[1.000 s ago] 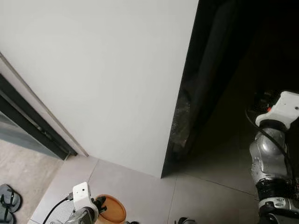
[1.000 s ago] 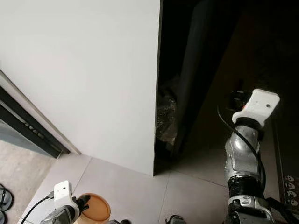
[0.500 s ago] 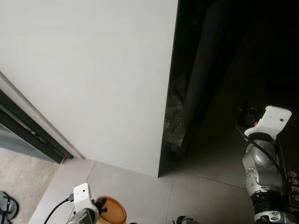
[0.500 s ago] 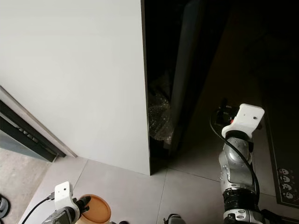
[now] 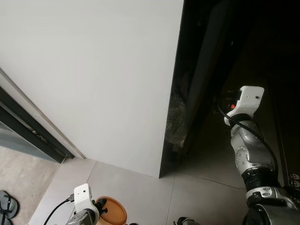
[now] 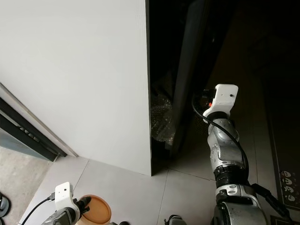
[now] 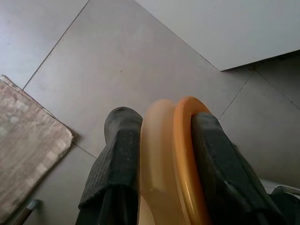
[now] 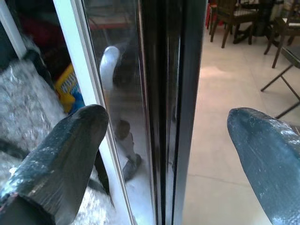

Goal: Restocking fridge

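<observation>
R gripper (image 8: 164,140): fingers wide apart, straddling the dark fridge door (image 8: 168,93) edge; arm now closer to it than 1 s ago.
L gripper (image 7: 159,154): clamped on orange-lidded tub (image 7: 185,150), low over floor tiles (image 7: 117,61), unchanged.
Fridge side panel (image 5: 93,79): white, left of door gap.

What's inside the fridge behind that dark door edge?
Past the door edge, crinkled clear plastic wrap and a yellow-and-blue packet show. The rest is dark or covered by the door.
</observation>
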